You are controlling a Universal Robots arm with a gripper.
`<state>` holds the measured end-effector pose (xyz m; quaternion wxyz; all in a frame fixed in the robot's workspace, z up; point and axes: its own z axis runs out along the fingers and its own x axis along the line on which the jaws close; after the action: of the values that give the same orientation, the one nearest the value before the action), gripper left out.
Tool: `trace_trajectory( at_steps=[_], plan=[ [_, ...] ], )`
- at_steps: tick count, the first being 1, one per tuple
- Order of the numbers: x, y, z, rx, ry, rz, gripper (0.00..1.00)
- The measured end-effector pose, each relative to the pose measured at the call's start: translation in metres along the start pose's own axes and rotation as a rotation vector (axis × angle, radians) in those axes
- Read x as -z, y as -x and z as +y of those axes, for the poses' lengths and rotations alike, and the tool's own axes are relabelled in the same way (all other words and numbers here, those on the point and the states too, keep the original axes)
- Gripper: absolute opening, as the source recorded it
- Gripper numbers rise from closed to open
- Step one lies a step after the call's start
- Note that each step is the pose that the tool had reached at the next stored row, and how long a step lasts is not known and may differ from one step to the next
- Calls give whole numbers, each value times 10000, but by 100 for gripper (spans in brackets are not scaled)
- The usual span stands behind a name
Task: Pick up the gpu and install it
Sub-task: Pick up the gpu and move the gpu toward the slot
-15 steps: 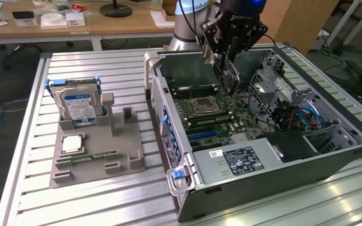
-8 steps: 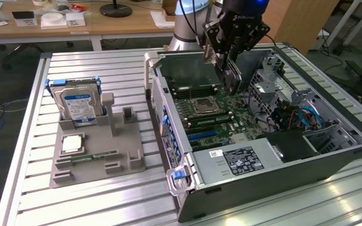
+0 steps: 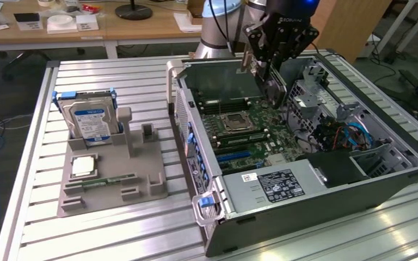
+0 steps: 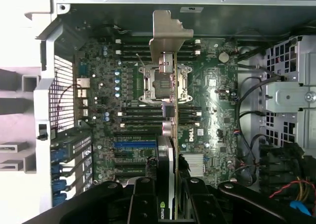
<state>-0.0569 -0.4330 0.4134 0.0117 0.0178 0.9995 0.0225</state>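
My gripper (image 3: 273, 60) hangs over the open computer case (image 3: 383, 179), shut on the gpu (image 3: 274, 87). The card hangs from the fingers above the motherboard (image 3: 249, 136), near the case's far side. In the wrist view the gpu (image 4: 168, 135) is seen edge-on as a thin strip, with its metal bracket (image 4: 167, 36) at the far end. It runs across the processor socket (image 4: 157, 83) and the memory slots. The black fingers (image 4: 143, 201) clamp it from both sides at my gripper (image 4: 168, 204).
A grey parts holder (image 3: 111, 174) lies on the slatted table at the exterior view's left. It carries a hard drive (image 3: 89, 119), a processor chip (image 3: 83, 166) and a RAM stick (image 3: 111, 180). Drive cages and cables (image 3: 339, 130) fill the case's right part. A power supply (image 3: 278, 187) sits near its front.
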Motion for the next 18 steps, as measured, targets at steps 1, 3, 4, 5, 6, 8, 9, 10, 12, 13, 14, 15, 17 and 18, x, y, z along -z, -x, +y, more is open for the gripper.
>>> trace_trajectory(
  at_steps=[1,3,4,5,6,8,9,10,12,13,14,15,17,18],
  plan=[
    [-1,28,1,0,0,0,26],
    [-2,93,3,1,0,0,26],
    [-3,121,4,0,1,0,26],
    [-4,151,5,0,1,0,26],
    [-5,181,7,0,0,0,26],
    [-6,248,9,2,0,0,26],
    [-7,275,10,0,0,1,26],
    [-7,300,11,0,0,0,26],
    [-9,355,14,0,0,0,26],
    [-9,384,15,1,0,0,26],
    [-10,415,16,0,0,0,26],
    [-11,447,17,0,0,0,26],
    [-12,501,20,1,1,1,26],
    [-13,523,20,1,1,2,26]
  ],
)
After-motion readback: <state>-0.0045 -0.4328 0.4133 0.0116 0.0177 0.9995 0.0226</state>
